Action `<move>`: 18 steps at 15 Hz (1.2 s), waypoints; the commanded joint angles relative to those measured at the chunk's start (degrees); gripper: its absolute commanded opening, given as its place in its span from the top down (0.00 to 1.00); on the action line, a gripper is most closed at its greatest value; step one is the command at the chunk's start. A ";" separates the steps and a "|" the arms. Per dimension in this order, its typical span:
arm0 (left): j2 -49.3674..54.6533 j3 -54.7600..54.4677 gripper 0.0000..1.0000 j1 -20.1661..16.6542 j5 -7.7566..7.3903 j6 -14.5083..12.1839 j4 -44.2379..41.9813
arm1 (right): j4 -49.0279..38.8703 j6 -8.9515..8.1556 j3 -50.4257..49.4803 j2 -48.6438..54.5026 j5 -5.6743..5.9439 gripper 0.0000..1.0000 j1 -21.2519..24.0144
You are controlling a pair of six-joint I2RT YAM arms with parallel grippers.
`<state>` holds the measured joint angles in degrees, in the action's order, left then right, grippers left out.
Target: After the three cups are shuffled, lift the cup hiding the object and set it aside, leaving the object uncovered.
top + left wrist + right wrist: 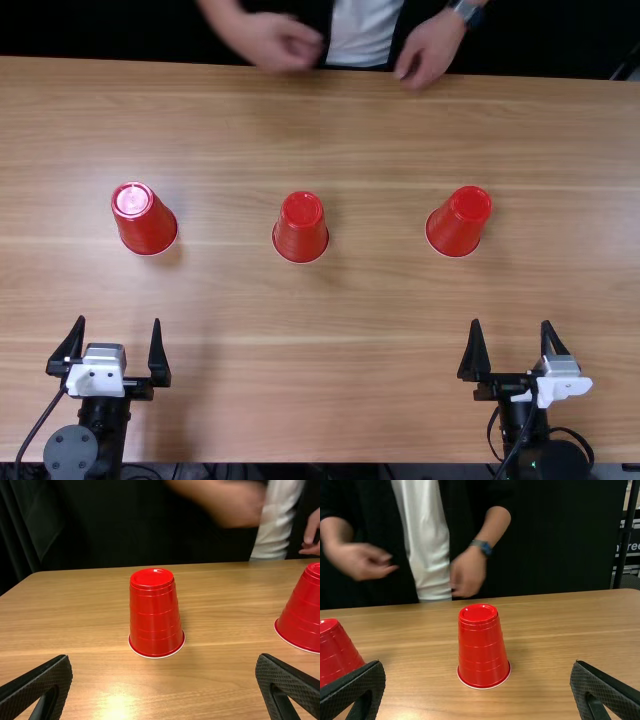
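Three red cups stand upside down in a row across the table: the left cup (143, 220) (155, 614), the middle cup (301, 228) (303, 611) (334, 651) and the right cup (458, 222) (482, 647). My left gripper (116, 345) (165, 690) is open near the table's front edge, directly in front of the left cup and well short of it. Likewise, my right gripper (510, 345) (480, 695) is open in front of the right cup. A person's two hands (285, 45) (428, 55) hover over the far edge, touching no cup. The hidden object cannot be seen.
The wooden table (320, 130) has bare room between the cups and between the cups and both grippers. The person stands at the far side, behind the middle cup.
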<state>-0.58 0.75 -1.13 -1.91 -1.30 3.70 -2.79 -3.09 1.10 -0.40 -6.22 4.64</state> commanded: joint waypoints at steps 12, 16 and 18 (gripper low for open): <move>0.58 -0.75 0.00 0.25 -0.51 -0.07 1.67 | -0.32 0.03 -0.40 0.40 0.00 0.00 -0.43; 0.58 -0.75 0.00 -0.02 -1.15 0.46 1.46 | -0.63 -0.60 -0.58 0.40 1.68 0.00 -0.16; 0.58 -0.75 0.00 0.07 -1.36 0.67 1.57 | -0.74 0.14 0.21 0.40 4.53 0.00 -0.07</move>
<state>-0.56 0.75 -1.13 -1.98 -1.15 3.73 -3.22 -3.09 1.10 -0.40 -3.81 4.64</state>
